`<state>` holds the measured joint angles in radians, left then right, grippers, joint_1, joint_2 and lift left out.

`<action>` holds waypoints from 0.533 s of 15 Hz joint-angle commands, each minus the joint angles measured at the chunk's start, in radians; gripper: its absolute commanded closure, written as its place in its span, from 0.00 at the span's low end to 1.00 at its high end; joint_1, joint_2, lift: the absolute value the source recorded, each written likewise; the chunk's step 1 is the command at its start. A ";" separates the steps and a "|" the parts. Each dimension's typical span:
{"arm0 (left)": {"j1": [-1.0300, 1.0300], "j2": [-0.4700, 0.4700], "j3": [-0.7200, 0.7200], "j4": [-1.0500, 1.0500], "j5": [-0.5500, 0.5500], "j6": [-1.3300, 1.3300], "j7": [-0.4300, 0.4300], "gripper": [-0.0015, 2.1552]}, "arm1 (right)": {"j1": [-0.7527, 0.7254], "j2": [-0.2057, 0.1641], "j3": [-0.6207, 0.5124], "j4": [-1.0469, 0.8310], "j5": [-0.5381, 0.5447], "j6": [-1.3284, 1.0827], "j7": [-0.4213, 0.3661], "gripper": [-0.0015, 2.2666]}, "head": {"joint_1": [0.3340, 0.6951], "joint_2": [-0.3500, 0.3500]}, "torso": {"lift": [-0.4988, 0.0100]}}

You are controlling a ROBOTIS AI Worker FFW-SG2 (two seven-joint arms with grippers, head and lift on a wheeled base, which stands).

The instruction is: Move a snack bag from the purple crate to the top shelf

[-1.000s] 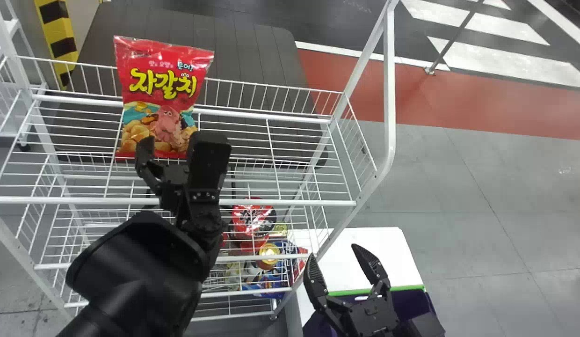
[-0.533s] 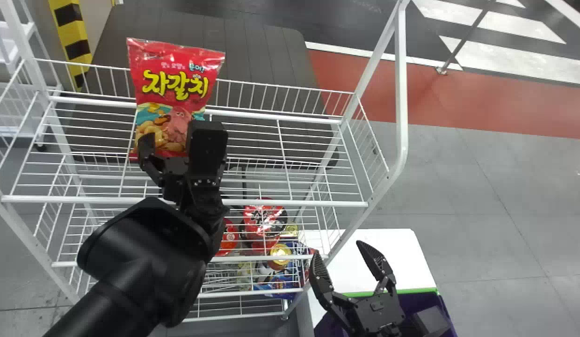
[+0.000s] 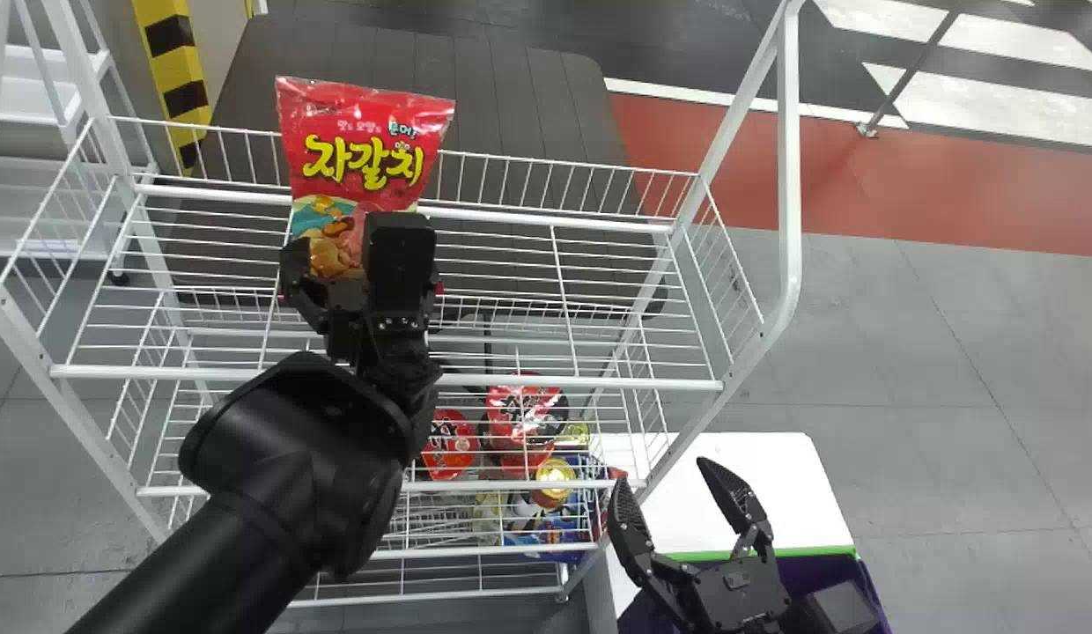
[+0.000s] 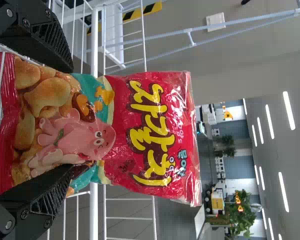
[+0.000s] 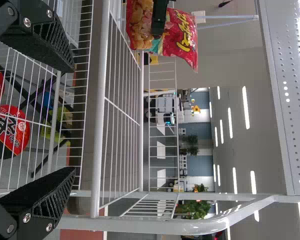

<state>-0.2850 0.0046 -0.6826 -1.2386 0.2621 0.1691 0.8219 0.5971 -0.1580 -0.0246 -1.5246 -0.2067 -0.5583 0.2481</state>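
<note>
Nearest first: down at one o'clock there's my right claw, spread wide with nothing in it, poised by the purple crate on the white bench. That one sits this part out; the action is over at eleven o'clock.

There's my left claw, fingers wide open around the snack bag's lower end, one on each side. The red bag stands upright, top end free, front facing me, and it isn't held yet!

Just beyond my wrist runs the front bar of the top shelf, with the bag over the wire at eleven o'clock. Whether its bottom edge touches the wires, I can't tell. Under that, towards twelve, a red noodle tub sits on a lower level.

So we're at the shelf and reaching to grasp the bag, I'd say, still early on. What's called for next: keep the bag inside the back rail, close the fingers gently on it, then lift it off the wires. Let go too high and it could flop forward; that thin wrapper might snag, too.
</note>
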 commanded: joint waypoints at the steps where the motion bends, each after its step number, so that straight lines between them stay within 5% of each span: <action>1: -0.009 -0.007 0.000 0.027 0.013 -0.022 -0.017 0.09 | 0.000 0.000 0.000 0.000 0.000 0.002 0.000 0.06 | 1.00 0.16 | 0.98; 8: -0.016 -0.007 -0.014 0.047 -0.001 -0.075 -0.020 0.04 | -0.007 0.000 0.000 0.006 -0.005 0.002 0.000 0.06 | 1.00 0.16 | 0.98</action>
<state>-0.3007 0.0046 -0.6946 -1.1920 0.2635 0.0937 0.8130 0.5915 -0.1580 -0.0246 -1.5189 -0.2116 -0.5559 0.2485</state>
